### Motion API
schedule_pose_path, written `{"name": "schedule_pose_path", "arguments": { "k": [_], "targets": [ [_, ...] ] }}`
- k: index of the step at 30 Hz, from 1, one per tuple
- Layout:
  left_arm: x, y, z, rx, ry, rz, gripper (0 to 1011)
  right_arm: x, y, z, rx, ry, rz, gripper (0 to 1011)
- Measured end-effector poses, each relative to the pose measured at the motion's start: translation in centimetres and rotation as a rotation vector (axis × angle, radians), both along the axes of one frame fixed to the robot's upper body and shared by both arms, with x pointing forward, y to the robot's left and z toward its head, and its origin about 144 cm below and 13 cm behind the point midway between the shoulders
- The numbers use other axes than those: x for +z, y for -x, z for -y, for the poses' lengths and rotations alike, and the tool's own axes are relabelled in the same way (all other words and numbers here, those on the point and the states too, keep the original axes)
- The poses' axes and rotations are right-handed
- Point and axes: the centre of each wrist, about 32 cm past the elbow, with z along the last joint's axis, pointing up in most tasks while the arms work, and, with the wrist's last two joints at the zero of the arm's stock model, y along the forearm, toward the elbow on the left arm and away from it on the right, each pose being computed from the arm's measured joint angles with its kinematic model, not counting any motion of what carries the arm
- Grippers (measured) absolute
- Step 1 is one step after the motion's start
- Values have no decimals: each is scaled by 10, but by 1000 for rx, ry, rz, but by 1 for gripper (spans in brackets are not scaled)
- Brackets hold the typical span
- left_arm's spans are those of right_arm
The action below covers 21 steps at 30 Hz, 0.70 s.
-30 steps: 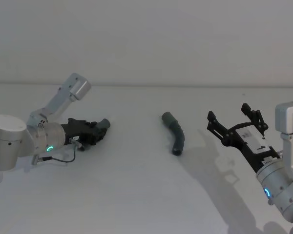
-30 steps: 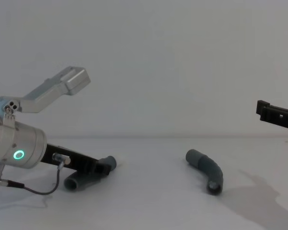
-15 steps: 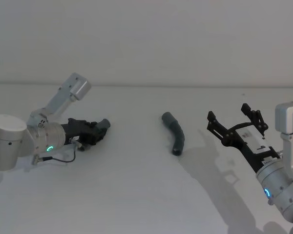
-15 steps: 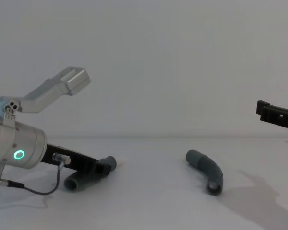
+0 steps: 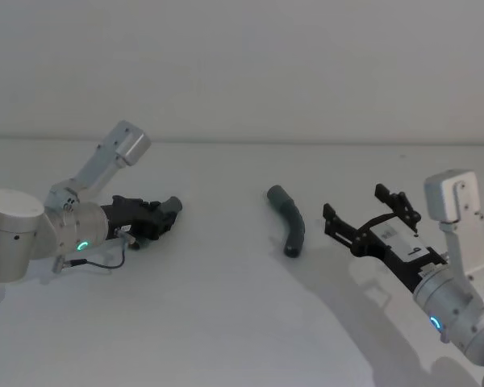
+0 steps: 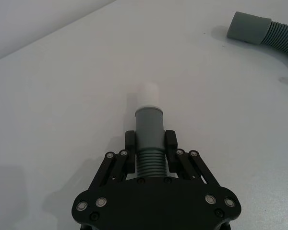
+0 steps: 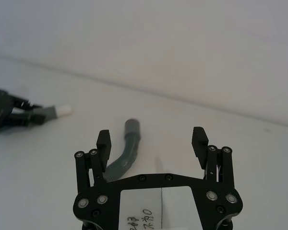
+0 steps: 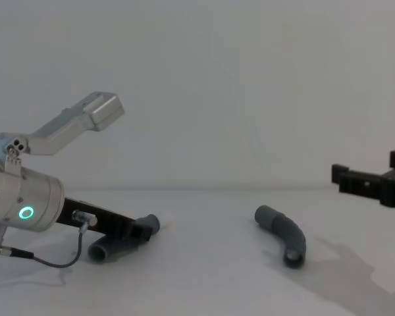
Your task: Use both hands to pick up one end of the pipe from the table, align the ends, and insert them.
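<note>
Pipe piece with the plain socket [image 5: 287, 224] lies loose on the table [image 5: 226, 322] near centre, its bent long axis running roughly away from me. I judge the right hand [image 5: 356, 205] the nearer one: it hangs just to that piece's right, spread wide and empty, its opening facing the piece. The left hand [image 5: 155, 216], well apart on the left and low at the table, is clamped on the white-tipped piece [image 6: 149, 120], tip pointing toward centre. I expect the right hand must travel left and down.
</note>
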Motion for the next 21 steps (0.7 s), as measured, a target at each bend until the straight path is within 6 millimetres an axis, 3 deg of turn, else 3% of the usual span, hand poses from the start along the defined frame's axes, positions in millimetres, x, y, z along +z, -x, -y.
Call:
{"name": "schedule_pose_path", "arguments": {
  "k": [21],
  "targets": [
    [0, 0, 0, 0, 0, 0, 353, 14, -27, -9, 88, 9, -176, 1001]
  ]
}}
